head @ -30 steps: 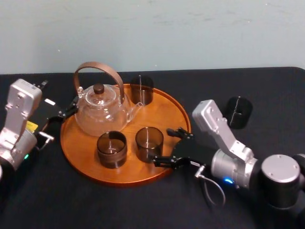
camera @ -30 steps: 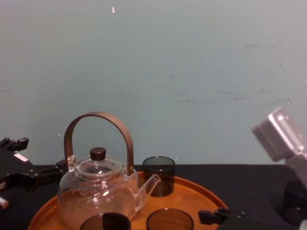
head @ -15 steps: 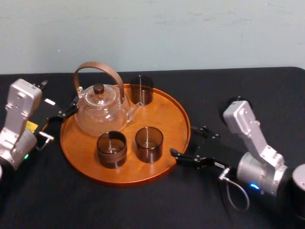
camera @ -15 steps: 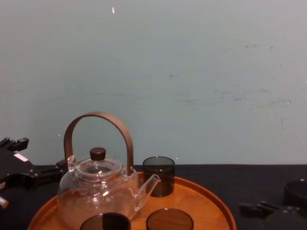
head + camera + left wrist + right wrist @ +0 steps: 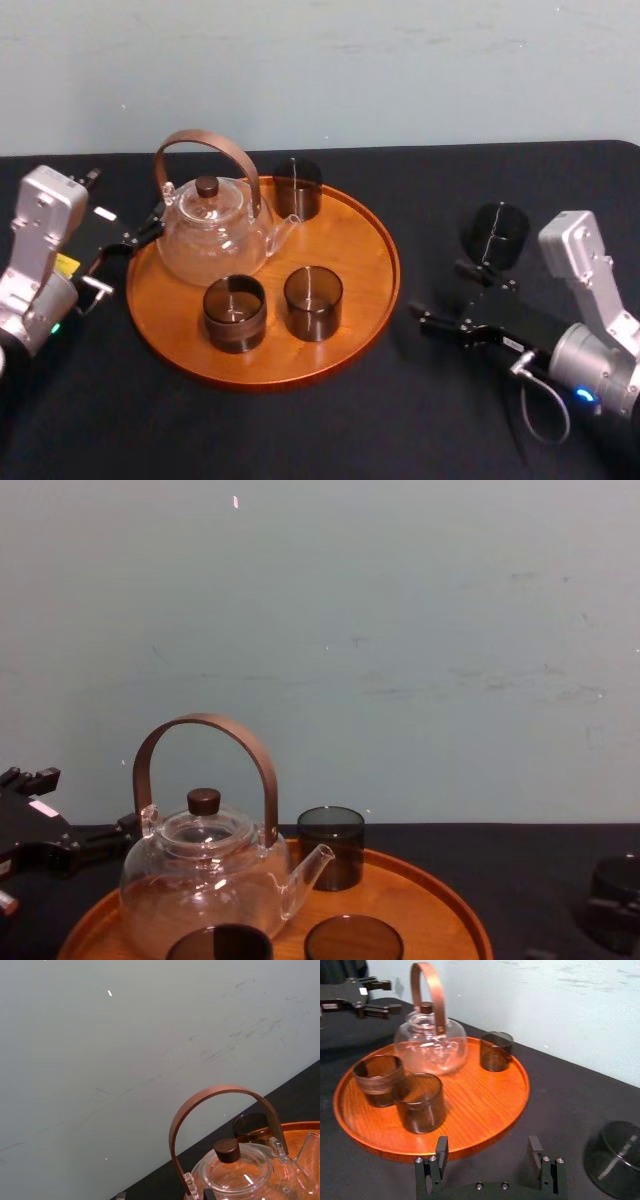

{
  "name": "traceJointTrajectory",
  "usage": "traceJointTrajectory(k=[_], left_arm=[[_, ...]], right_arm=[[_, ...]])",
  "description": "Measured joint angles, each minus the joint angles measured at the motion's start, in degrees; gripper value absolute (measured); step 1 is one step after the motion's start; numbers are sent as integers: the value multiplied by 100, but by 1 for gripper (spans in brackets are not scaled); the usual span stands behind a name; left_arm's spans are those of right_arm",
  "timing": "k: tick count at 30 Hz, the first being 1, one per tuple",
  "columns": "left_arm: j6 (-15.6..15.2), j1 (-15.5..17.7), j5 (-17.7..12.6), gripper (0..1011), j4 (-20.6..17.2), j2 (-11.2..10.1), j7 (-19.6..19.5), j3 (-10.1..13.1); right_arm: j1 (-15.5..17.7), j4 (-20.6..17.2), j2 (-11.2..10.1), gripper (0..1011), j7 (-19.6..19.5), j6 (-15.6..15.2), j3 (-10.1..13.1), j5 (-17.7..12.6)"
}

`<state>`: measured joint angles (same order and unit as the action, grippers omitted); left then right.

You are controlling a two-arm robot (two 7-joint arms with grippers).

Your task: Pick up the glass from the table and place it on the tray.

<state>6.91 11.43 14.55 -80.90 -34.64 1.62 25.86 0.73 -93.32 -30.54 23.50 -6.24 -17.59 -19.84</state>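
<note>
Glass (image 5: 497, 233), dark and upright, stands on the black table (image 5: 420, 190) to the right of the tray (image 5: 372, 245), well apart from its rim. Right end effector (image 5: 437, 290) is low over the table between the tray rim and this glass, its fingers spread apart and gripping nothing. The tray carries a glass teapot (image 5: 212, 235) and three dark glasses (image 5: 313, 301), with bare wood on its right side. Left end effector (image 5: 135, 238) rests with fingers apart just beside the left rim, near the teapot
</note>
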Motion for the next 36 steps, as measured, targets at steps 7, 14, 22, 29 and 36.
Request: traceJointTrajectory(k=[7, 14, 22, 29, 36], left_arm=[[0, 0, 0, 1001, 0, 0, 0, 0], [0, 0, 0, 1002, 0, 0, 0, 0], [0, 0, 0, 1001, 0, 0, 0, 0], [0, 0, 0, 1001, 0, 0, 0, 0], [0, 0, 0, 1001, 0, 0, 0, 0]], right_arm=[[81, 104, -33, 1002, -77, 46, 233, -122], [109, 250, -45, 1002, -130, 79, 415, -201], [70, 419, -27, 1002, -193, 91, 558, -234], [65, 500, -28, 1002, -222, 81, 658, -243], [51, 578, -14, 1002, -235, 60, 727, -254]])
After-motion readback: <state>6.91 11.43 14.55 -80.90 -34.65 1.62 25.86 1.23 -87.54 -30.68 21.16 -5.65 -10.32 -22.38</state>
